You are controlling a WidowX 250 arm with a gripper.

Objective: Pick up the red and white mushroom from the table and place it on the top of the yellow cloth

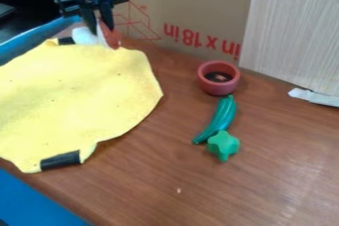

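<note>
Blue material (36,202) is seen near left, beyond the desk's edge. At the yellow cloth's (79,91) far edge, a white-and-red object (84,36) is met by the pincer (101,28), whose opening and grip cannot be told; cloth could be rucked by low dragging.

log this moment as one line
hand at white-and-red item | yellow cloth spread on table | red bowl right of cloth | curved green toy below bowl | green star-shaped toy at its lower end

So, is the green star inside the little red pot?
No, the green star lies on the table beside the long curved green thing, apart from the red pot.
</note>
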